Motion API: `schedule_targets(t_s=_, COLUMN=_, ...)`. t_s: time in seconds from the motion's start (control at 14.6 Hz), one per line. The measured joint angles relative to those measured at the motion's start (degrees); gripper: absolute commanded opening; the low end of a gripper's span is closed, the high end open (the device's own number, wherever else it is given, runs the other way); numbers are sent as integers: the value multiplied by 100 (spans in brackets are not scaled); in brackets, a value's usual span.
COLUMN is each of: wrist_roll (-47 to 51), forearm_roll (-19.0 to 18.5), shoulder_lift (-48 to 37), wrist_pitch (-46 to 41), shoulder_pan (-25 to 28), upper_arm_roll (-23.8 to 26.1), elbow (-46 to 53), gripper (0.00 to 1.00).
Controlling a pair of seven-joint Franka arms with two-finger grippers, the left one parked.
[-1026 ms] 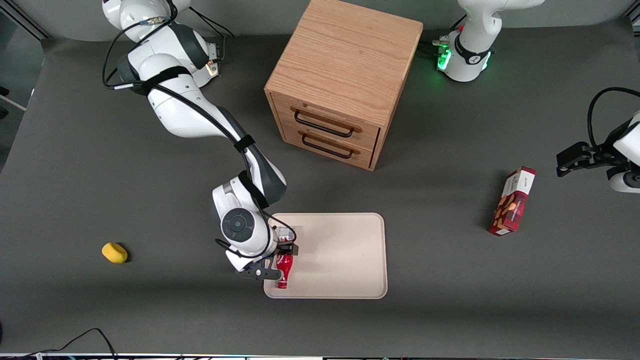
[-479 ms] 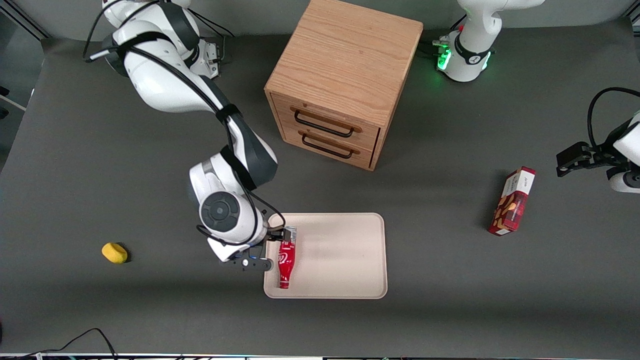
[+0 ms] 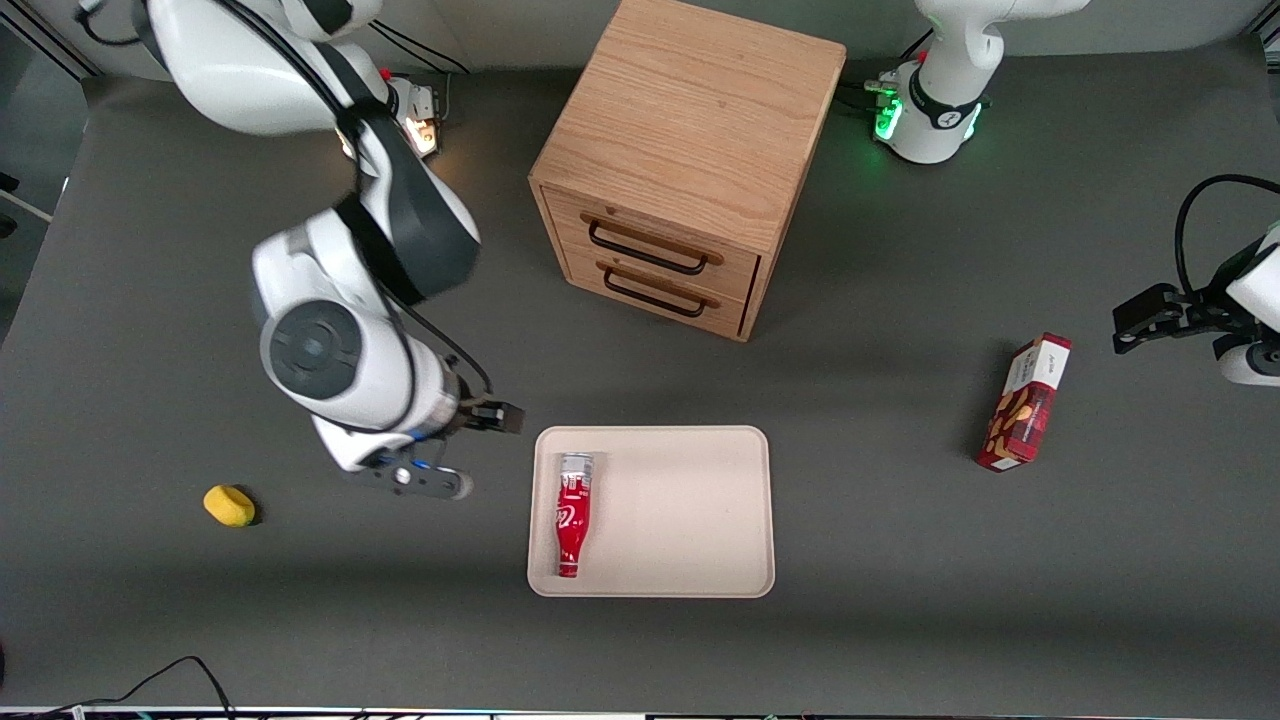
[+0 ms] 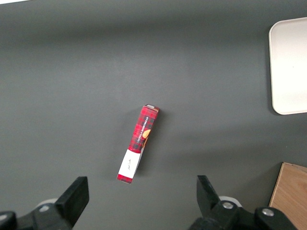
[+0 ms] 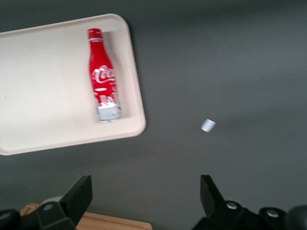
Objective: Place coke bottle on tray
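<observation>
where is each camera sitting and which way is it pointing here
Front view: high in front of the table, looking down on the cabinet, the tray holding the coke bottle, and both arms; the open gripper is raised off the tray, toward the working arm's end.
Right wrist view: looks down past its fingers at tray and coke bottle.
Left wrist view: looks down past its own fingers at the snack box.
All views share the tray.

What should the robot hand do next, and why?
Probably just lift away and stop. The coke bottle already lies flat on the tray, and the hand is open, off the tray toward the working arm's end.
</observation>
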Motion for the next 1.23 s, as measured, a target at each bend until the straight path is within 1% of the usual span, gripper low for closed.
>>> schedule_targets(t_s=0.27, wrist_roll=-417, forearm_roll=15, shoulder_lift=-1431, wrist_pitch=-1, shoulder_pan=-337, upper_arm_roll=-1, elbow=-1506, gripper=100)
schedule_targets(t_s=0.48, wrist_roll=-567, forearm_roll=16, shoulder_lift=-2462, wrist_pitch=143, shoulder_pan=-405, upper_arm_roll=-18, elbow=-2616, gripper=100)
schedule_targets(t_s=0.68, wrist_roll=-1122, forearm_roll=16, shoulder_lift=-3600, wrist_pitch=265, shoulder_pan=-543, upper_arm_roll=-98, elbow=-3805, gripper=100)
schedule_targets(t_s=0.82, wrist_roll=-1564, forearm_roll=16, shoulder_lift=-4249, wrist_pitch=292, shoulder_pan=-678, upper_arm_roll=-223, elbow=-4417, gripper=100)
schedule_targets(t_s=1.03, wrist_roll=-2019, forearm_roll=16, shoulder_lift=-4794, wrist_pitch=262, shoulder_pan=-862, upper_arm_roll=-568, elbow=-4842, gripper=100)
schedule_targets(t_s=1.23, wrist_roll=-2358, forearm_roll=16, shoulder_lift=-4847, wrist_pitch=246, shoulder_pan=-889, upper_arm_roll=-892, elbow=-4865, gripper=100)
